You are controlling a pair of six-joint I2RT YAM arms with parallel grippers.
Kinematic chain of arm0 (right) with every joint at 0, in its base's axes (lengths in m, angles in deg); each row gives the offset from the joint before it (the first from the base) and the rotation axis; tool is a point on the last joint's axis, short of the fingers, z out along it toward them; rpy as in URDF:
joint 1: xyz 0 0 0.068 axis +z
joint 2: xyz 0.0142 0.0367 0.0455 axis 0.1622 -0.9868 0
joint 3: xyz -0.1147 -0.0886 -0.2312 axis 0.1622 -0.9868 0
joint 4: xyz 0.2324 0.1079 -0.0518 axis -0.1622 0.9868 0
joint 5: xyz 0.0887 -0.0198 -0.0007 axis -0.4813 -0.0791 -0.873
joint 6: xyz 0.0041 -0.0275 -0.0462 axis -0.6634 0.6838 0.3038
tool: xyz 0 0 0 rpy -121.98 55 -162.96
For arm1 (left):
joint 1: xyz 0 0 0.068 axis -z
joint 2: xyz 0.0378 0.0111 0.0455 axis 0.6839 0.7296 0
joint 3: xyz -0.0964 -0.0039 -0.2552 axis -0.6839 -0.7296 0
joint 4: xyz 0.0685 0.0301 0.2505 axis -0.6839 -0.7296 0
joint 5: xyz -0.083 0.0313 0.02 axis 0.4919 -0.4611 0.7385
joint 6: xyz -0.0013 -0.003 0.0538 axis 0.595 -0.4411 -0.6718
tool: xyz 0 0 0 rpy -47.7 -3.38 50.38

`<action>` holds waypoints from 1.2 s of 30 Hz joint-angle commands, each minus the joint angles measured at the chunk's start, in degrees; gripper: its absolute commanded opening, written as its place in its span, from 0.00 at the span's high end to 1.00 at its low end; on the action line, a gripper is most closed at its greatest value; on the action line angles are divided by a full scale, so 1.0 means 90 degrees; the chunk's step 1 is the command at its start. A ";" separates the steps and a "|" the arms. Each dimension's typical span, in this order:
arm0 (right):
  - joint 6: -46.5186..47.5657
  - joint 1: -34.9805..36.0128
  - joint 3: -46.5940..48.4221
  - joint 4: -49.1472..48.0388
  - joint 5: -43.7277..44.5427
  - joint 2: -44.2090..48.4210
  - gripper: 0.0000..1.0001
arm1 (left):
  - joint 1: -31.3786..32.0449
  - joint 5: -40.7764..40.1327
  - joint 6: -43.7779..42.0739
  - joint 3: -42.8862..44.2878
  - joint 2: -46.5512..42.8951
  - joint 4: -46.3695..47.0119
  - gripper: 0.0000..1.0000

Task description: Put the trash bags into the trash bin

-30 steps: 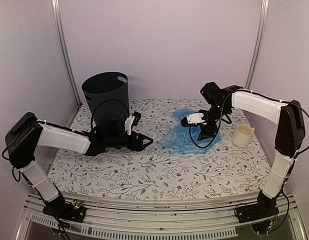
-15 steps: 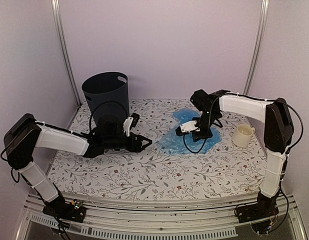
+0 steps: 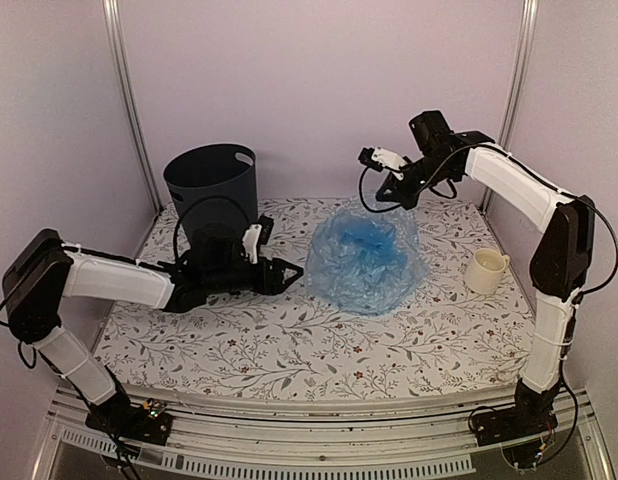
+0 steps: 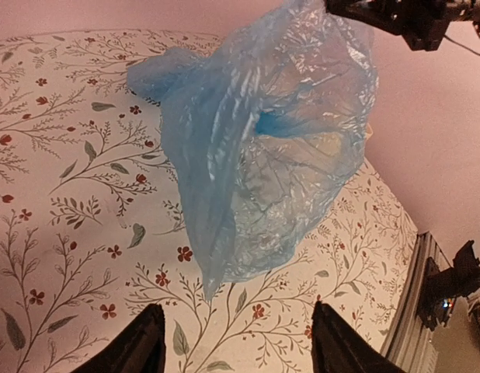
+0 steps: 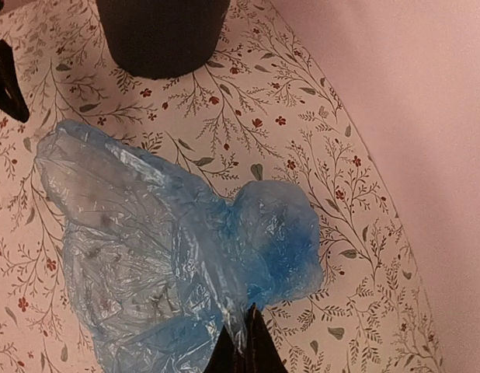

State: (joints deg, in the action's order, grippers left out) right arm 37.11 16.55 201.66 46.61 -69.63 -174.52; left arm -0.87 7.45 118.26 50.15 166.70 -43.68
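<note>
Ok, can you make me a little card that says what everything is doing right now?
bag: light-blue trash bag, hanging puffed out over the middle of the flowery table
right jaws: shut on the bag's top
left jaws: open, low over the table, pointing at the bag, not touching it
bin: dark trash bin, upright at the far left, bag not in it yet
mug: cream mug, upright at the right, apart from the bag
</note>
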 commanded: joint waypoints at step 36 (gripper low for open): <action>-0.3408 -0.0757 -0.1564 -0.1730 -0.1773 0.0725 0.98 | -0.0225 0.0266 0.3007 0.1046 0.4174 0.4548 0.36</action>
State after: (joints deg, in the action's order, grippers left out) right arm 6.99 9.97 188.11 31.94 -84.65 -169.41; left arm -2.68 9.64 142.89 56.90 200.67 -8.95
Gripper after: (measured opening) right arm 0.021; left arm 0.654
